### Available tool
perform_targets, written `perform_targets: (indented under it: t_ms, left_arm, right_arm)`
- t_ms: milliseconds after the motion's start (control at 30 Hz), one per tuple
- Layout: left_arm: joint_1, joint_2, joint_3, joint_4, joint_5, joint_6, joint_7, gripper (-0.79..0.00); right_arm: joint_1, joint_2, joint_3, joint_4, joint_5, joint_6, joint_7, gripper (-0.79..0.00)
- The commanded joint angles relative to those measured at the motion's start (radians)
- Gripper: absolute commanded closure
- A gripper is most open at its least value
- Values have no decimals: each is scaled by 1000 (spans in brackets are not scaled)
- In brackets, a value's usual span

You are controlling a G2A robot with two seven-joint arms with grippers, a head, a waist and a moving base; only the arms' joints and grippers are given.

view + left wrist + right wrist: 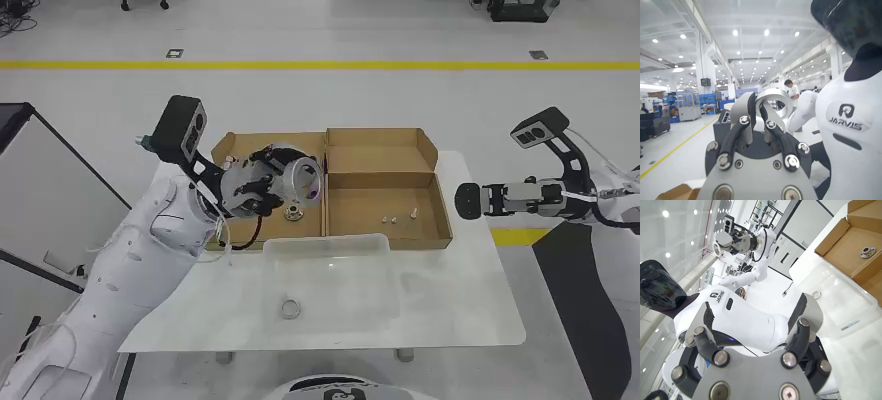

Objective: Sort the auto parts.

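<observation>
1. Top view: on the left, the left gripper [268, 182] hangs above the left compartment of the cardboard box [380, 136]. It is clenched on a metal ring [772, 94], with one finger through the hole and the other outside, pinching the wall.
2. The step in hand looks like carrying this ring to its place. The fingers point sideways towards the right rather than down, so the wrist should tip downward first. The ring should then go low into the box before the grip loosens, or it may bounce or roll.
3. A flanged fitting [293, 213] lies on the floor of that left compartment, below the gripper. The ring should come down beside it, not on it, if this compartment is the target; I cannot tell which one is.
4. Near the robot, a second ring [290, 308] lies in the clear tray [330, 245], not yet sorted.
5. Further right, small white pieces [400, 215] sit in the near right compartment.
6. On the far right, the right gripper [753, 313] is held level off the table's [470, 300] right edge. It points left towards the box, with jaws spread wide and holding nothing.
</observation>
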Motion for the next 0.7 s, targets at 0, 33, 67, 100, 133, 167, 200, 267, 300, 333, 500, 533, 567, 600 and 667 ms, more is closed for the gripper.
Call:
perform_targets:
  t_ms: [0, 33, 67, 100, 133, 167, 200, 267, 300, 333, 500, 533, 567, 600, 667]
  left_arm:
    - [7, 2, -9, 7, 39, 0, 2, 0]
    - [12, 1, -9, 5, 35, 0, 15, 0]
    - [13, 1, -9, 1, 31, 0, 29, 0]
    - [14, 1, -8, -5, 29, 0, 41, 0]
    - [16, 1, -6, -12, 18, 0, 58, 0]
    - [17, 0, -2, -23, 3, 0, 78, 0]
    - [18, -1, 5, -35, -17, 0, 102, 0]
    - [15, -1, 20, -58, -58, 0, 144, 0]
    - [13, -2, 29, -73, -81, 0, 170, 0]
    - [9, -2, 36, -86, -99, 0, 191, 0]
    - [-10, -4, 59, -142, -162, 0, 315, 0]
    - [-11, -5, 63, -150, -172, 0, 342, 0]
    - [-16, -5, 65, -154, -169, 0, 359, 0]
    - [-19, -5, 68, -156, -162, 0, 374, 0]
    - [-23, -2, 74, -136, -127, 0, 375, 0]
  right_arm:
    - [0, 0, 0, 0, 0, 0, 0, -785]
    - [0, 0, 0, 0, 0, 0, 0, -785]
    - [0, 0, 0, 0, 0, 0, 0, -785]
    - [0, 0, 0, 0, 0, 0, 0, -785]
    - [0, 0, 0, 0, 0, 0, 0, -785]
    - [0, 0, 0, 0, 0, 0, 0, -785]
    - [0, 0, 0, 0, 0, 0, 0, -785]
    - [0, 0, 0, 0, 0, 0, 0, -785]
    - [0, 0, 0, 0, 0, 0, 0, -785]
    - [0, 0, 0, 0, 0, 0, 0, -785]
    - [0, 0, 0, 0, 0, 0, 0, -785]
    - [0, 0, 0, 0, 0, 0, 0, -785]
    - [0, 0, 0, 0, 0, 0, 0, -785]
    - [0, 0, 0, 0, 0, 0, 0, -785]
    - [0, 0, 0, 0, 0, 0, 0, -785]
